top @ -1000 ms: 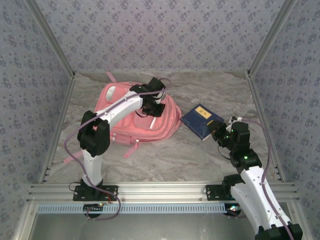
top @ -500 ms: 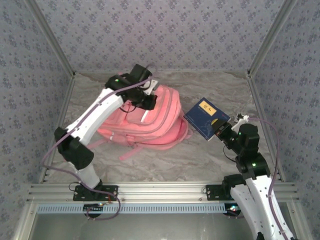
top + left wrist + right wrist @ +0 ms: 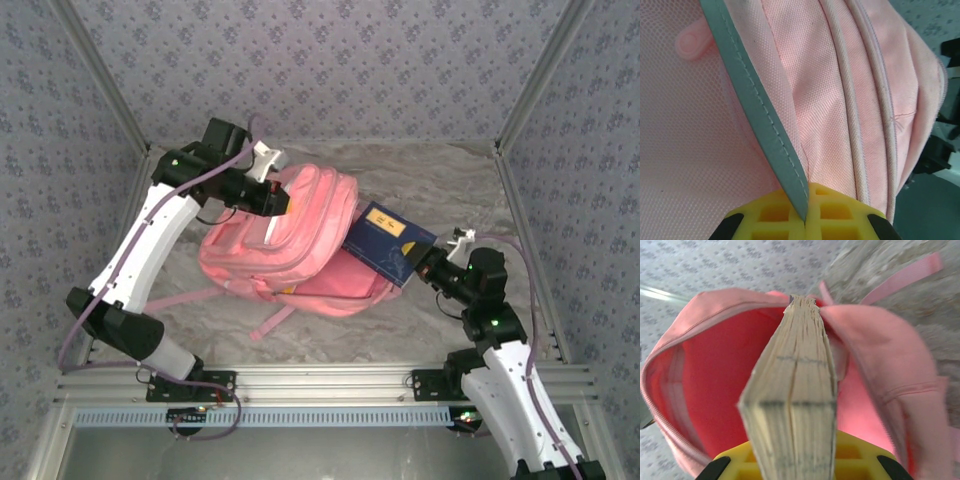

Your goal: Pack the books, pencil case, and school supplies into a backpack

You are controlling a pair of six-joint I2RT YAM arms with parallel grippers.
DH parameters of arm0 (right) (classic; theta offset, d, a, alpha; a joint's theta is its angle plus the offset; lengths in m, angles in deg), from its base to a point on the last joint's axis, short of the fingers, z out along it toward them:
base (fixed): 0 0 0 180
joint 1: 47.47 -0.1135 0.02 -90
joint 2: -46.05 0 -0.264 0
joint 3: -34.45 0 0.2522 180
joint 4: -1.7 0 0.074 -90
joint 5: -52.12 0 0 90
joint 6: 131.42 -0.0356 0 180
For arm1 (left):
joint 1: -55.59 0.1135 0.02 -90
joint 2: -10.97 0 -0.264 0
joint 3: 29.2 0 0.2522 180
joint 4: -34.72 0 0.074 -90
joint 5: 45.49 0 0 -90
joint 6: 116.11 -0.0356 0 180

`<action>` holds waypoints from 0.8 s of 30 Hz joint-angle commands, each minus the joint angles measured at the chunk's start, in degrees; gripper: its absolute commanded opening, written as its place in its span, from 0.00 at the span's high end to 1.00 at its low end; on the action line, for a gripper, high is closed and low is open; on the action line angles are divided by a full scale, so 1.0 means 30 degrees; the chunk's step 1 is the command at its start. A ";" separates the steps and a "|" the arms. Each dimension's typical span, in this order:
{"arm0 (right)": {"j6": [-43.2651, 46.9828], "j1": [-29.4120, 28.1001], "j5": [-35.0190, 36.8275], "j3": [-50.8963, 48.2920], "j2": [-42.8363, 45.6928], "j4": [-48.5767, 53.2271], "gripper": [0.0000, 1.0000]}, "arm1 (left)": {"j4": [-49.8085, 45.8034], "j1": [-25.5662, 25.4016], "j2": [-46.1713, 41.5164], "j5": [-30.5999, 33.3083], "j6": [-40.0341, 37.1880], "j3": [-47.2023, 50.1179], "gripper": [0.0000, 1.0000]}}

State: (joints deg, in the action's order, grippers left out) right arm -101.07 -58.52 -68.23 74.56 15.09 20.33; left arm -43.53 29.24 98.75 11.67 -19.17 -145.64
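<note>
The pink backpack [image 3: 290, 245] lies mid-table, its upper flap lifted by my left gripper [image 3: 277, 200], which is shut on the grey-trimmed edge [image 3: 765, 125] of the fabric. My right gripper [image 3: 425, 268] is shut on a dark navy book [image 3: 388, 243] with yellow labels, held tilted with its far end at the backpack's open mouth. In the right wrist view the book's page edges [image 3: 795, 390] point into the red interior [image 3: 715, 385] of the backpack. The pencil case and small supplies are out of view.
Pink straps [image 3: 270, 320] trail from the backpack toward the near edge. Patterned walls enclose the marble table [image 3: 430, 190] on three sides; a metal rail [image 3: 320, 380] runs along the front.
My left gripper pulled the backpack flap up and to the left, opening the bag. My right gripper carried the navy book left until it reached the opening.
</note>
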 commanded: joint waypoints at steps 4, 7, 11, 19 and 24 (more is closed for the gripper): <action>-0.0686 -0.2806 -0.1002 0.0105 -0.1227 -0.4046 1.00 | 0.3021 0.0237 -0.1464 -0.4553 0.0176 -0.0550 1.00; -0.0156 -0.4634 0.0556 0.0286 -0.2208 -0.4518 1.00 | 0.3292 0.0358 -0.1486 -0.5163 0.0440 -0.0551 1.00; 0.0469 -0.6779 0.2914 0.0723 -0.4035 -0.5442 1.00 | 0.3610 0.0419 -0.1530 -0.5642 0.0744 -0.0297 1.00; 0.1602 -0.9070 0.6195 0.2904 -0.9773 -0.8378 1.00 | 0.4357 0.0437 -0.1982 -0.6221 0.1288 0.0441 1.00; 0.1655 -1.0368 0.7835 0.5525 -1.4656 -0.9487 1.00 | 0.5056 0.0435 -0.2236 -0.6294 0.2038 0.0993 1.00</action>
State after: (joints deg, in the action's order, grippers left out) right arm -97.45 -88.24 -49.56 86.27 -23.88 -1.75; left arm -37.06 30.46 97.36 0.52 -14.45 -141.14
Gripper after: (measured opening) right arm 0.125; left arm 0.042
